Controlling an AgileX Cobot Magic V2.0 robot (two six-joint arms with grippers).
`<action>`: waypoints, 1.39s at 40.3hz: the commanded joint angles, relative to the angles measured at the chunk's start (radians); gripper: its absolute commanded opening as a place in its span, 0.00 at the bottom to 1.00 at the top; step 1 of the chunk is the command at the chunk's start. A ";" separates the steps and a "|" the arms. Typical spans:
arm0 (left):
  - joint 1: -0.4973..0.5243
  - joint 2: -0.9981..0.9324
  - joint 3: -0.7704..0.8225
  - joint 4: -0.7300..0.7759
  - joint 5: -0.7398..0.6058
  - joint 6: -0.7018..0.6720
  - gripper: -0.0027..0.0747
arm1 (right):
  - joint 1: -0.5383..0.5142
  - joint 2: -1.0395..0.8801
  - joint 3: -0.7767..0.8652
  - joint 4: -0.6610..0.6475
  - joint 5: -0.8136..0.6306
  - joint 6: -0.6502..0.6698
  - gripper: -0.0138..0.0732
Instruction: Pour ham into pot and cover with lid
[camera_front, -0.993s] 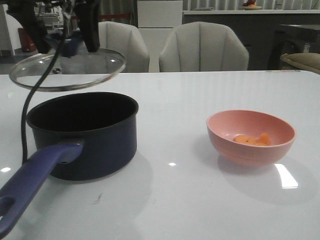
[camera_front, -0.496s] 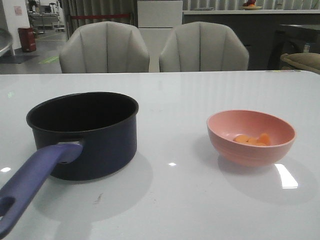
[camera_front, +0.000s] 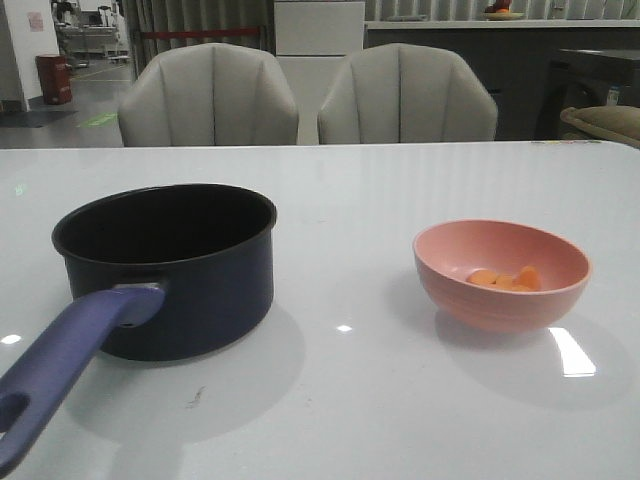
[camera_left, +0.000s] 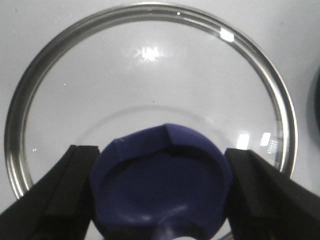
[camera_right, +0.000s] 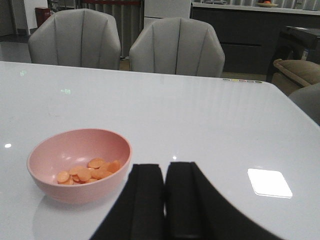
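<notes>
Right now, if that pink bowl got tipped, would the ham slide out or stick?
Probably slide. The ham looks like loose, thin slices lying separately in the bowl, not a clump. The bowl's inside looks smooth and curved, so little would catch them. They look small and light, so a few may scatter past the pot.

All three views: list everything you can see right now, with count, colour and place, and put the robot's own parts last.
Round dark navy saucepan with long purplish-blue handle: one, front-left on the table, uncovered.
Pink round bowl: one, right of the saucepan, apart from it.
Orange-pink ham slices: several, inside the bowl.
Round tinted glass lid with metal rim and navy knob: one, seen only by the left wrist camera.
White glossy table: one, under everything.
Grey padded chairs: two, behind the table.
Left end effector: black fingers either side of the lid knob.
Right end effector: black, shut, empty, near the bowl.
</notes>
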 joint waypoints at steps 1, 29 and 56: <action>0.001 -0.001 -0.020 -0.012 -0.067 0.001 0.50 | -0.001 -0.020 -0.004 -0.008 -0.081 -0.002 0.34; 0.001 0.192 -0.020 -0.012 -0.146 0.005 0.52 | -0.001 -0.020 -0.004 -0.007 -0.081 -0.002 0.34; 0.000 0.085 -0.037 0.006 -0.151 0.005 0.86 | -0.001 -0.020 -0.004 -0.007 -0.081 -0.002 0.34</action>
